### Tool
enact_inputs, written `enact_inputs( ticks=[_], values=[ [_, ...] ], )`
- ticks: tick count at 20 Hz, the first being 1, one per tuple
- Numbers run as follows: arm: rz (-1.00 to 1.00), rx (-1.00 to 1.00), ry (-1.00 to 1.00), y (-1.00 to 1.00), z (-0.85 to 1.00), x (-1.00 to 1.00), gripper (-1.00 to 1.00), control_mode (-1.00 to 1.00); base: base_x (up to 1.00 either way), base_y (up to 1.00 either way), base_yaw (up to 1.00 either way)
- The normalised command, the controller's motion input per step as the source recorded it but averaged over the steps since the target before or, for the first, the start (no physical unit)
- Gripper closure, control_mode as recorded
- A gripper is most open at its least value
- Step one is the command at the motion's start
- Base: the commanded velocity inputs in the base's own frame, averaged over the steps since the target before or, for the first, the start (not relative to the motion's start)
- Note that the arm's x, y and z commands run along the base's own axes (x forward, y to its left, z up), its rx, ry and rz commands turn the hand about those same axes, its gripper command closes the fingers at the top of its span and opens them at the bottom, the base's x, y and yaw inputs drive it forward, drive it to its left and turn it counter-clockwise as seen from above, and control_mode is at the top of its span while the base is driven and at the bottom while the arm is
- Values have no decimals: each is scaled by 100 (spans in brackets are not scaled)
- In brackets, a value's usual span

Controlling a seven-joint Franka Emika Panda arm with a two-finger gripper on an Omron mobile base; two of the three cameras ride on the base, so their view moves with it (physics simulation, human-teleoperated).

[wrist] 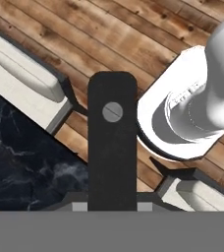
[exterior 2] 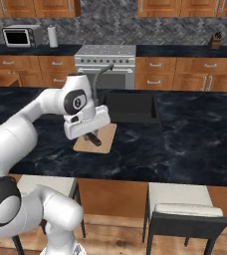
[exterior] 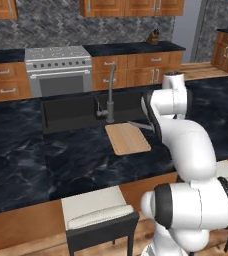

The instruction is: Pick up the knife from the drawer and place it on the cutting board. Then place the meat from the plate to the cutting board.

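My gripper (exterior 2: 92,139) hangs low over the near end of the light tan cutting board (exterior 2: 104,137), shut on the knife. In the hand view the knife's dark handle (wrist: 112,147) with its metal rivet stands upright between the fingertips, and the gripper (wrist: 112,207) clamps its base. From the left base view the grey blade (exterior: 140,125) pokes out leftward from behind the arm, just above the far right corner of the cutting board (exterior: 127,138). The drawer, the plate and the meat are out of view.
The board lies on the black marble island counter (exterior: 31,150), right in front of the sink (exterior: 76,112) and its faucet (exterior: 110,95). Stools (exterior: 98,215) (exterior 2: 185,211) stand along the counter's near edge. A stove (exterior: 58,70) is at the back wall.
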Motion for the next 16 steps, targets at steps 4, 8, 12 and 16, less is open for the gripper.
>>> enact_inputs(
  ticks=[4,8,12,16],
  values=[
    [-20,4,-5,8,-24,31,100,-100,0,0,0],
    [-4,6,-12,6,-18,31,100,-100,0,0,0],
    [0,0,-11,26,-10,44,100,-100,0,0,0],
    [0,-2,-2,38,-13,42,100,-100,0,0,0]
  ],
)
